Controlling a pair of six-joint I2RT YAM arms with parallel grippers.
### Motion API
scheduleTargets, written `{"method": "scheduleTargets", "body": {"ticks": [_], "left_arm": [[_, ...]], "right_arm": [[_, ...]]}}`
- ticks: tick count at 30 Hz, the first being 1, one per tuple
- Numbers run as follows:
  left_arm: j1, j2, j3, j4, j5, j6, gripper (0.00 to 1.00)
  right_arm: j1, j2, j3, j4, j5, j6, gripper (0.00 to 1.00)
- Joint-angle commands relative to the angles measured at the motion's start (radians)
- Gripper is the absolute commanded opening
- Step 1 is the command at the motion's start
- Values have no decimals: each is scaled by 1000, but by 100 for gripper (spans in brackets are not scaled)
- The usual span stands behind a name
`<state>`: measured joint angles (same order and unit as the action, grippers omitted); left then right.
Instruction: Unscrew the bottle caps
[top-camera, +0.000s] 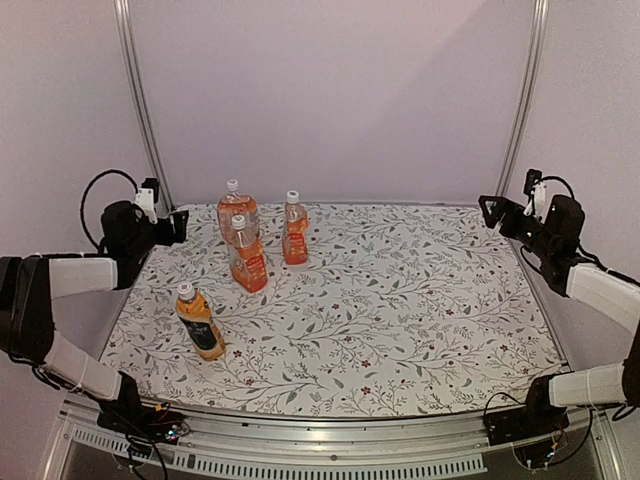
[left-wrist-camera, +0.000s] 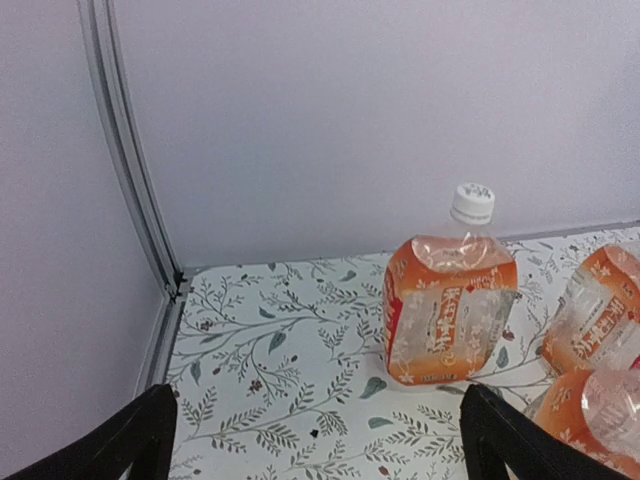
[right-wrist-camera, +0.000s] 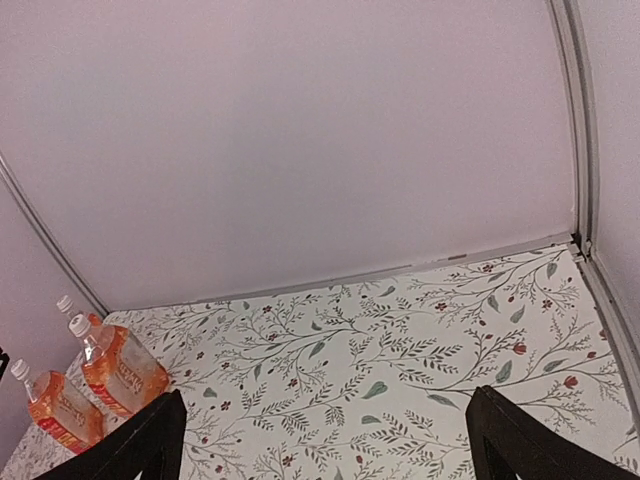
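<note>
Bottle caps (top-camera: 238, 222): four, white, each seated on the neck of its own upright bottle. All are on the left half of the table, and both grippers stand apart from them.
Red-labelled bottles (top-camera: 248, 262): three, holding orange drink, clustered near the far-left corner. Two stand close, one behind the other, with the third just to their right.
Dark-labelled bottle (top-camera: 201, 322): upright, apart from the cluster, nearer the front edge and further left.
Left gripper (top-camera: 175, 225): jaws spread wide with nothing between them. It is held over the left edge of the table and faces the cluster. In the left wrist view one red-labelled bottle stands ahead, toward the right-hand one of the two fingers (left-wrist-camera: 140, 440).
Right gripper (top-camera: 490, 212): jaws spread wide and empty. It is held over the far-right edge of the table, well apart from every bottle. In the right wrist view the cluster appears small at lower left.
Table (top-camera: 330, 425): covered by a pale cloth (top-camera: 420, 300) printed with leafy sprigs.
</note>
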<state>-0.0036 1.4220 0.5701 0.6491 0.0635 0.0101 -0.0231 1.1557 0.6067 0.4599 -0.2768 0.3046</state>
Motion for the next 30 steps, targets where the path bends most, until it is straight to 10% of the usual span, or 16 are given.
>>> {"method": "scheduleTargets", "body": {"ticks": [1, 6, 14, 30], "left_arm": [[61, -86, 218, -443, 89, 57, 100], [69, -170, 474, -1000, 333, 225, 96], [70, -288, 818, -1765, 551, 500, 97], [70, -460, 731, -1778, 360, 292, 98]], "right_arm": [[134, -2, 155, -293, -135, 138, 99], [511, 25, 398, -626, 36, -96, 99], [992, 251, 706, -638, 290, -181, 99], [1330, 1124, 1603, -709, 362, -162, 99]]}}
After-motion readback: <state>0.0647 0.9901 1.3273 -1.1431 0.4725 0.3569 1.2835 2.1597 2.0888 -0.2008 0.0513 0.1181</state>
